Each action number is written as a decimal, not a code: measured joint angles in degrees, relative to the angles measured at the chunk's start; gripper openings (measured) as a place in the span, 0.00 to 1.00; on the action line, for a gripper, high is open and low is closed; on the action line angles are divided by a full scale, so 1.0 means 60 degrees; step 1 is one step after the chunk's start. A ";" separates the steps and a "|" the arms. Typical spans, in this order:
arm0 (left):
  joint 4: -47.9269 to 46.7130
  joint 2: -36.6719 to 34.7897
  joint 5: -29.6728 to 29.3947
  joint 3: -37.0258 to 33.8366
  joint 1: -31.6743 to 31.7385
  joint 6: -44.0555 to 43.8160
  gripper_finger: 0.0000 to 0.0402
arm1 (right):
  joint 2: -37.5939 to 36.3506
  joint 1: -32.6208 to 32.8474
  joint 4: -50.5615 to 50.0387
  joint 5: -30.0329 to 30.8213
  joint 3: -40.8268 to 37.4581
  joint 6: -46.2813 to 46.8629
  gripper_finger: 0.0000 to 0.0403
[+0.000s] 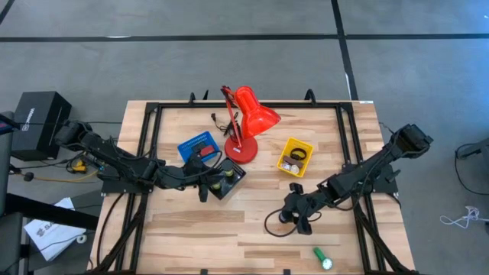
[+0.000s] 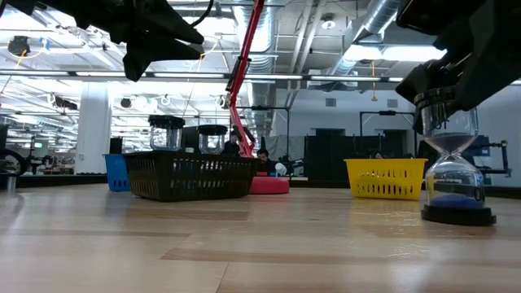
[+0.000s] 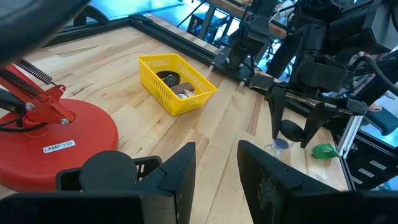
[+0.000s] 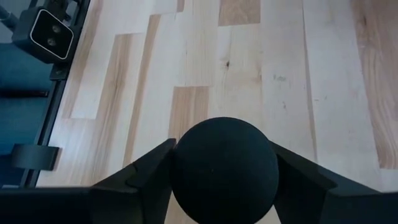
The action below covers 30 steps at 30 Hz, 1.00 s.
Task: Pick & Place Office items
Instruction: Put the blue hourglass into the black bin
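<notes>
An hourglass [image 2: 453, 181] with black round end discs and blue sand stands on the table at the front right. It also shows in the left wrist view [image 3: 281, 144]. My right gripper [image 1: 294, 210] is part open around its top, coming down from above. My left gripper [image 3: 214, 177] is open and empty above the black tray [image 1: 233, 183]. In that tray stand two more hourglasses [image 2: 167, 133], and one's black top disc [image 3: 107, 171] lies just below the fingers. A green cylinder [image 1: 322, 258] lies near the front edge. The black loop [image 1: 273, 224] beside the right gripper is its own cable. My right gripper pinches the hourglass's black top disc [image 4: 224, 163] between its two fingers, one on each side of the rim. The fingers come from above, slanting down. The hourglass is upright, and its black base [image 2: 458, 215] rests on the table.
A big red desk lamp [image 1: 246, 121] stands at the middle back on its round base [image 3: 62, 146]. The blue tray [image 1: 197, 145] is left of it. The yellow tray [image 1: 296, 156], holding small items, is right of it. A black frame [image 1: 153, 114] borders the table.
</notes>
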 joint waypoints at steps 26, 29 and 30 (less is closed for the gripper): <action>0.0004 -0.0174 0.0004 -0.0004 0.0000 0.0137 0.28 | 0.0004 -0.0538 0.0897 0.0004 -0.0003 -0.0099 0.50; 0.0007 -0.0503 0.0004 -0.0004 0.0000 0.0627 0.28 | 0.0004 -0.0611 0.1582 0.0007 -0.0003 -0.0104 0.52; -0.0003 -0.0639 0.0004 -0.0004 0.0000 0.0733 0.28 | 0.0004 -0.0658 0.1801 0.0004 -0.0003 -0.0102 0.51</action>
